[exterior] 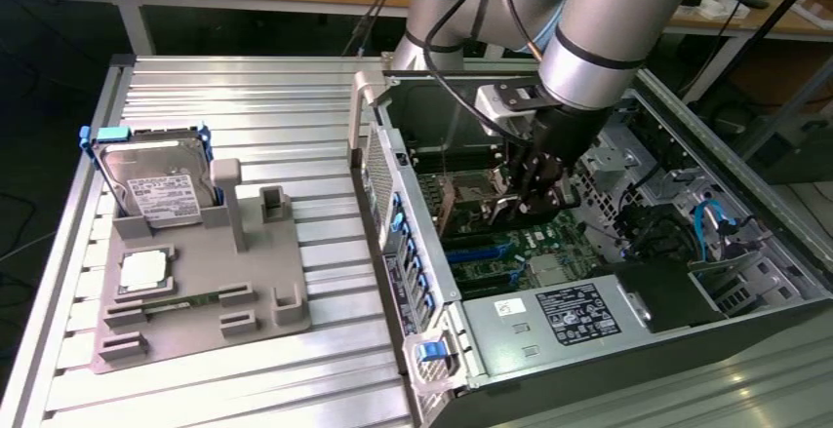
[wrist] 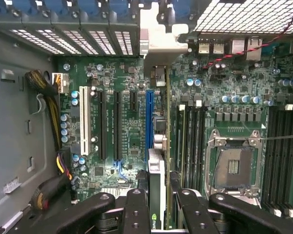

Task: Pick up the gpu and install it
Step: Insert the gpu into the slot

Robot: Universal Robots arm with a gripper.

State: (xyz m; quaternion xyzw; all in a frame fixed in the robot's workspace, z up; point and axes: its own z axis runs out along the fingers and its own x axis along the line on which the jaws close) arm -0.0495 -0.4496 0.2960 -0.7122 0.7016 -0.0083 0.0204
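Slotted alu bench [exterior: 234, 389], open PC case [exterior: 377, 155]: gripper [wrist: 161, 197] clamped on gpu [wrist: 156, 170], edge-on by blue PCIe slot [wrist: 149, 122]; risk: slight offset vs slot, so edge connector jams/bends

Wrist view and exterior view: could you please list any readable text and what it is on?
Nothing is legible.
White label on the silver hard drive: too small.
Black-and-white label on the grey power supply box: too small.
Green mark on the thin dark gpu card in the hand: blurred.
White printing on the green motherboard: too small.
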